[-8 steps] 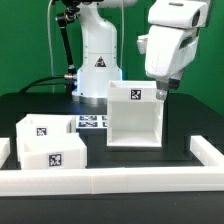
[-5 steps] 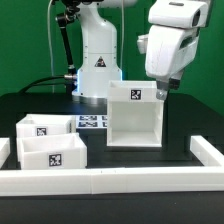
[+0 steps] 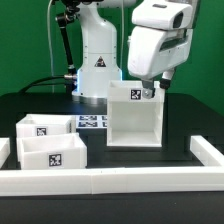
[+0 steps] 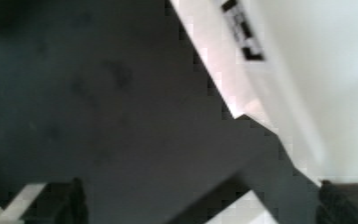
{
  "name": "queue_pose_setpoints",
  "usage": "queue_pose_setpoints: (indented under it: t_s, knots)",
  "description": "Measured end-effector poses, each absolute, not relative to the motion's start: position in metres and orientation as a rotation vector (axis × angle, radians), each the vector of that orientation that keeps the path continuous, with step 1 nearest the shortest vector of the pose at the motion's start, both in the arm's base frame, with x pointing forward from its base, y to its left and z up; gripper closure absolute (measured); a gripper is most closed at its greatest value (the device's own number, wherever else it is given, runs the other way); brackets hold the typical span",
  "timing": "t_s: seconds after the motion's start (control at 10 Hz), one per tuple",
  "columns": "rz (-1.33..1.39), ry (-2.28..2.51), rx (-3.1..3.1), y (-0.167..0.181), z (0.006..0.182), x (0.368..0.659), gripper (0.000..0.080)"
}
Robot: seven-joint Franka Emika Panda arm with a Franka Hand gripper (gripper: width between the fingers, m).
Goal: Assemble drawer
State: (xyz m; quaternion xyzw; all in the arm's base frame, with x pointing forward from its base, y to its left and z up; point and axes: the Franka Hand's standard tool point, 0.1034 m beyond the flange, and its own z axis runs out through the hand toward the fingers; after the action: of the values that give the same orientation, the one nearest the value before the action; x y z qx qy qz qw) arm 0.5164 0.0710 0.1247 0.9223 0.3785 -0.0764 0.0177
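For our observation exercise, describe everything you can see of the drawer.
The drawer is a small, low, white box, plastic-looking, open on top. It sits upright on the black table at the exterior view's left, apart from the taller box. A black-and-white square tag marks its front wall. Nothing but the table visibly touches it.

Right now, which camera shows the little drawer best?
The exterior view: the whole drawer shows at that view's left, tag facing the camera. The wrist view shows none of it, only dark table and a white panel.
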Motion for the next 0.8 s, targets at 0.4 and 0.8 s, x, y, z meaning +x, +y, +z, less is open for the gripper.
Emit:
queue_pose_setpoints:
  t_s: [0.4, 0.8]
  knots:
    - [-0.227, 0.873, 2.957, 0.073, 0.125, 0.516, 0.015]
    - [-0.207, 0.282, 3.039, 0.074, 0.131, 0.496, 0.015]
